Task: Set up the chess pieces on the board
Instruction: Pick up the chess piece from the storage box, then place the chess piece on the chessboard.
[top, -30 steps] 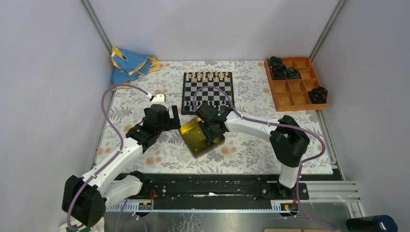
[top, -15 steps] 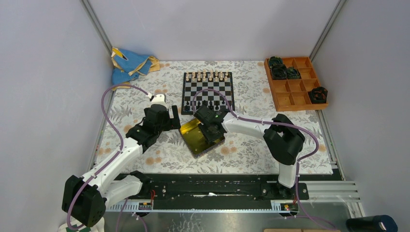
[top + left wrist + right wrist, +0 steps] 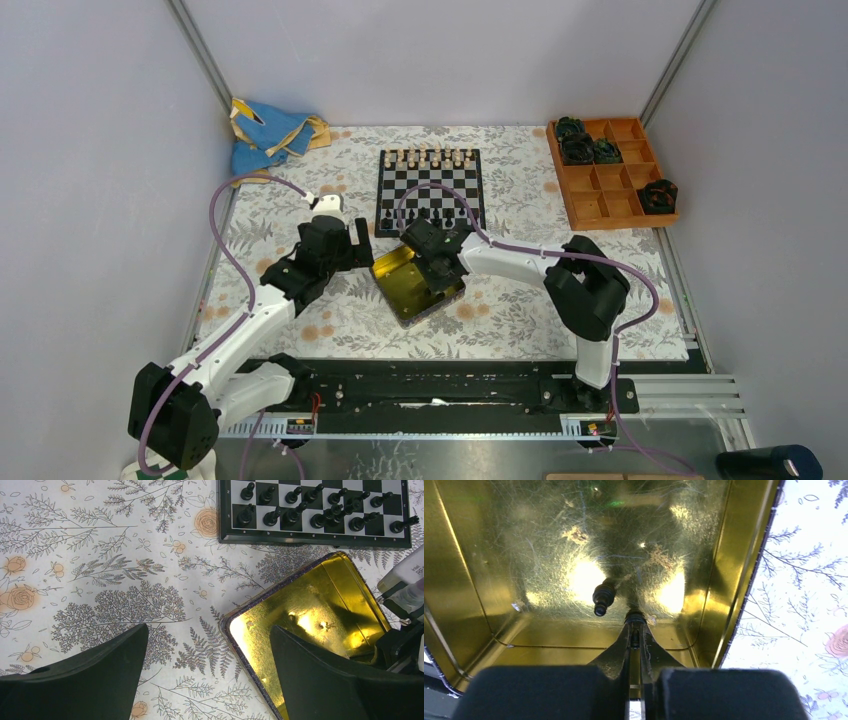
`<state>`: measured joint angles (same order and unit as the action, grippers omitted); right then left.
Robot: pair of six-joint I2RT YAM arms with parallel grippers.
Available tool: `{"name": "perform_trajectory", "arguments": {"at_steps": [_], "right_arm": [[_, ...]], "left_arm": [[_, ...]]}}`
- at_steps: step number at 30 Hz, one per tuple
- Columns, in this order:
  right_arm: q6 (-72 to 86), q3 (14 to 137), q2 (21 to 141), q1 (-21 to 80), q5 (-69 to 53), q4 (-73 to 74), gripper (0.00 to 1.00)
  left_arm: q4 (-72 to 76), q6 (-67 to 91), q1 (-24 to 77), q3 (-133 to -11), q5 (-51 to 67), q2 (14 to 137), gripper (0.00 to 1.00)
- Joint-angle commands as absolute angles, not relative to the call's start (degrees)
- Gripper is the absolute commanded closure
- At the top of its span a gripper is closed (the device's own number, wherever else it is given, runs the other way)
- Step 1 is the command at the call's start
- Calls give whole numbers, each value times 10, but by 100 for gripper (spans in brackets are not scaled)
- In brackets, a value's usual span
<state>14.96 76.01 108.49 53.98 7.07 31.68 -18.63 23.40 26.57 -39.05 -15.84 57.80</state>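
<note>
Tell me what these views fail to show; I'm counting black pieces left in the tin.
- Top external: the right gripper covers the tin floor; no pieces inside show.
- Left wrist: a finger of the left gripper and the right arm hide the tin's lower right part.
- Right wrist: the top edge cuts off the tin's floor; the pinched piece sits mostly between the fingers, type unclear.

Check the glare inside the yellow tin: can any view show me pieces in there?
Right wrist: hot spots on the tin floor flank the right gripper, yet one black piece lies clear left of it; a dark bit pinched at the tips looks like another. Left wrist: glare washes the floor, no piece readable. Top external: the right arm covers much of the tin.
</note>
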Motion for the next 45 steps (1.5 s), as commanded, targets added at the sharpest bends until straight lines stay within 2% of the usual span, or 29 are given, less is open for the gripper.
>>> {"name": "perform_trajectory", "arguments": {"at_steps": [1,16,28,45], "right_arm": [[141,805,1064,545,100,349,100],[113,955,1066,516,155,414,100],[90,991,1125,411,139,389,100],[80,1031,1210,350,120,372,100]], "left_arm": [[-151,236,263,-387,-161,572,1],[-151,236,263,-387,-161,563,1],[-151,236,263,-387,-162,567,1],[-153,234,263,-388,-166,576,1]]}}
